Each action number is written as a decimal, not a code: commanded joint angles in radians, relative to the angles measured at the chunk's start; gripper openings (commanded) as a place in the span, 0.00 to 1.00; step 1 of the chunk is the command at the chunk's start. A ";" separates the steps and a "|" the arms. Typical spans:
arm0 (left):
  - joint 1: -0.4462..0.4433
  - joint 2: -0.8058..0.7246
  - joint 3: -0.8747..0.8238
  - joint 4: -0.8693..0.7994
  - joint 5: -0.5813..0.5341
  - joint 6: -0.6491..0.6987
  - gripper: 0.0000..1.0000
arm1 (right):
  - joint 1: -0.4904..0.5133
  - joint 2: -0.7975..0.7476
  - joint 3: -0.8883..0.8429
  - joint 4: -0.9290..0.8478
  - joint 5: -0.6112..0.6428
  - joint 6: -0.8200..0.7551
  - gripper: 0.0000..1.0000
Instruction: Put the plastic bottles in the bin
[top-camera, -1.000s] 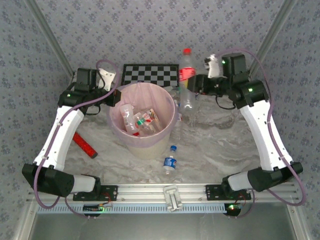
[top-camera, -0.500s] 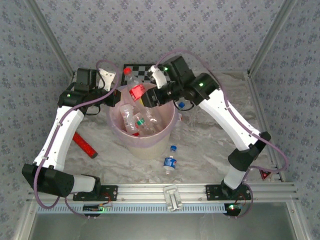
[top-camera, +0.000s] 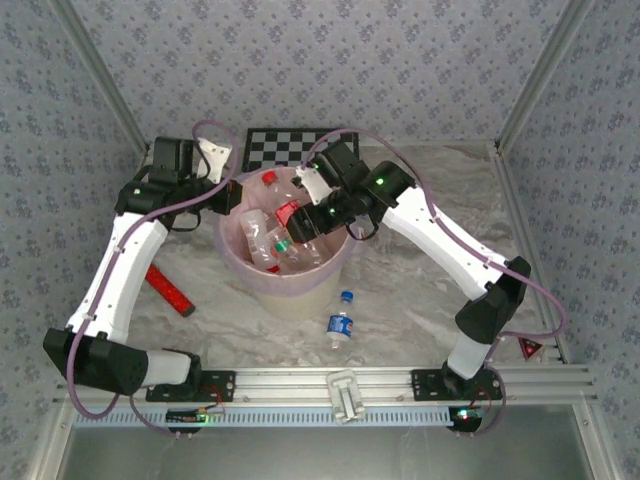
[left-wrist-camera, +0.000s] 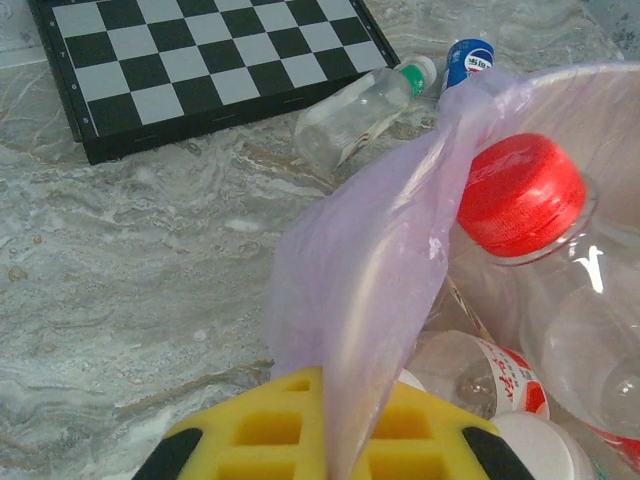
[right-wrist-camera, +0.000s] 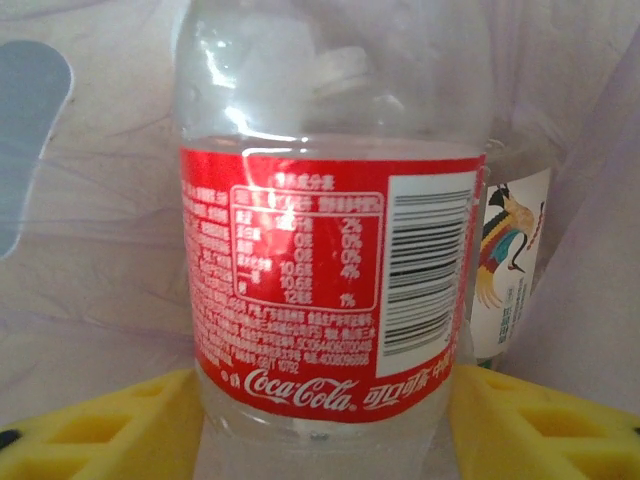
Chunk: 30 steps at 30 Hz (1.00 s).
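Over the last second the red-capped Coca-Cola bottle (top-camera: 281, 203) is brought from the right into the bin (top-camera: 290, 292), where it now leans among other bottles. It is flanked by the right pincer's (top-camera: 304, 228) pads; grip or release cannot be told. The lilac bag (left-wrist-camera: 370, 280) is pinched in the closed left pincer (left-wrist-camera: 325, 445). A blue-capped bottle (top-camera: 341, 323) is left outside.

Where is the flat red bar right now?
In the top view, the red bar lies flat on the table, left of the bin.
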<state>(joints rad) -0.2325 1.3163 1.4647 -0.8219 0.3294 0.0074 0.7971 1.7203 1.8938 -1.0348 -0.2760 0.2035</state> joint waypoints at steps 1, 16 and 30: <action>-0.008 -0.028 0.002 -0.038 0.043 -0.011 0.00 | -0.001 -0.037 0.024 -0.031 0.032 -0.032 0.71; -0.008 -0.029 -0.004 -0.038 0.045 -0.007 0.00 | 0.011 0.193 0.351 -0.069 0.132 -0.071 0.40; -0.008 -0.028 -0.005 -0.036 0.048 -0.009 0.00 | 0.052 0.225 0.217 -0.008 0.132 -0.039 0.39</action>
<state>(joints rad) -0.2379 1.3155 1.4647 -0.8257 0.3275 0.0074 0.8444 1.9511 2.1235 -0.9787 -0.1528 0.1501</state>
